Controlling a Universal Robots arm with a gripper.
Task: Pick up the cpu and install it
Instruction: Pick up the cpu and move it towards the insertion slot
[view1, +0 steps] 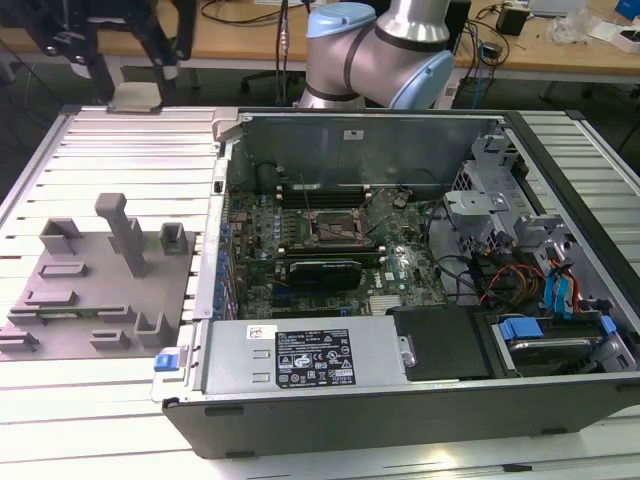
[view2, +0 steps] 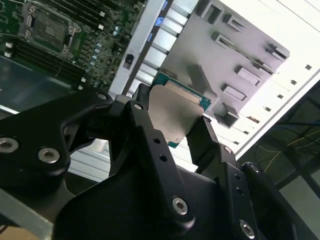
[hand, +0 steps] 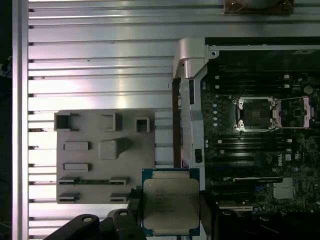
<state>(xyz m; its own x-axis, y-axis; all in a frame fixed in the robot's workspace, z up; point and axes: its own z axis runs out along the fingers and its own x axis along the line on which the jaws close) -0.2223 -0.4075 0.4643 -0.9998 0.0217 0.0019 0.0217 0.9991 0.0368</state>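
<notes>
The cpu (hand: 170, 206) is a thin square chip with a pale silver top and a green rim. My gripper (hand: 170, 212) is shut on it, one black finger on each side edge. In the second wrist view the cpu (view2: 175, 112) sits tilted between the fingers (view2: 145, 107) of the gripper (view2: 174, 120). In the exterior view the gripper (view1: 135, 78) hangs high at the far left with the cpu (view1: 135, 97) under it, above the slatted table behind the grey fixture plate (view1: 100, 300). The silver-framed motherboard socket (view1: 332, 227) (hand: 256, 113) (view2: 50, 30) lies open inside the computer case.
The open computer case (view1: 400, 420) fills the exterior view's right, with drive bays, cables and a power supply (view1: 300, 355) along its near wall. The fixture plate (hand: 100, 155) carries several grey blocks and a tall post (view1: 125, 232). The case's wall (hand: 187, 100) stands between plate and motherboard.
</notes>
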